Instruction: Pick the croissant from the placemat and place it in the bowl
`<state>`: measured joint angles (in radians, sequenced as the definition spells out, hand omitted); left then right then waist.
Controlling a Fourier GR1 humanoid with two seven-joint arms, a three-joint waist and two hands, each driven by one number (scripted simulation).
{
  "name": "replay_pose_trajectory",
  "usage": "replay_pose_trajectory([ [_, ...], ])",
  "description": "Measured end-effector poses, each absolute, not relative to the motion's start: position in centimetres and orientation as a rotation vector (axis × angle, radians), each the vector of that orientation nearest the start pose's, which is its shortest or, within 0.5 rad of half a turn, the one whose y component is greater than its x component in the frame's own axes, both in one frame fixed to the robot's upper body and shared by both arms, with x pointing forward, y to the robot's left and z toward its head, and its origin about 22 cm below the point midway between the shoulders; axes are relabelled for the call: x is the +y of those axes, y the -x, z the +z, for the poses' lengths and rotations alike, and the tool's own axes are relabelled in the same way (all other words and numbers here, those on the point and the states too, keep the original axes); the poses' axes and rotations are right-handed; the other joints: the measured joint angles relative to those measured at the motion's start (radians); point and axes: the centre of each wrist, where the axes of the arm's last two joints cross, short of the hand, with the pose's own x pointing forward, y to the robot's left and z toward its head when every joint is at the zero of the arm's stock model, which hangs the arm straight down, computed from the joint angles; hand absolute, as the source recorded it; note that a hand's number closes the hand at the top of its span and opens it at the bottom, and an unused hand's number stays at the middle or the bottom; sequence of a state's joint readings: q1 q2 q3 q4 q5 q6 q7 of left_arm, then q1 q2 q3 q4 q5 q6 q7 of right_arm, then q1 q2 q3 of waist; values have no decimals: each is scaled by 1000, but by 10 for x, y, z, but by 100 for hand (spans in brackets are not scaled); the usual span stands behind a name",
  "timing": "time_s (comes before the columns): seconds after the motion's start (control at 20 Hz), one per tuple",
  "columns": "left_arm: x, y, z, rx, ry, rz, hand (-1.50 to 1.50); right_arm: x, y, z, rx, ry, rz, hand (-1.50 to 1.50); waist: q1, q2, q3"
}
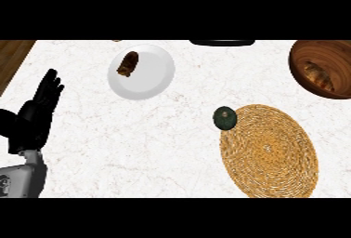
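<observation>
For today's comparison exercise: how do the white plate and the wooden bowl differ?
The white plate is pale and shallow, and shows whole; the wooden bowl is dark brown and deep, and the view's right edge cuts it. The plate lies at upper centre, the bowl at upper right. Each holds one brown food item.

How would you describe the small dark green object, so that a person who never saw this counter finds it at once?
Find the round woven placemat at the counter's right side. At its upper left edge sits the dark green object, partly on the mat. It is small, rounded and nearly black-green, unlike the brown items in the white plate and wooden bowl.
</observation>
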<state>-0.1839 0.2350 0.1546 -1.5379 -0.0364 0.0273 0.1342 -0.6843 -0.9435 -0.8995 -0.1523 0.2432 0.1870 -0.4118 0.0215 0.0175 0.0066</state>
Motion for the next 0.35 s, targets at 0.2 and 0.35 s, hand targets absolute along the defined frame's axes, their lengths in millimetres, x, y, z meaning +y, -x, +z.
replay_pose_trajectory([
  [0.2, 306, -281, 61, -1586, -306, -81, 0, -595, -235, 107, -1577, 598, -377, -150, -2, -3, 0],
  [0.35, 302, -283, 61, -1587, -305, -78, 0, -605, -218, 109, -1619, 561, -381, -150, -3, -4, 0],
])
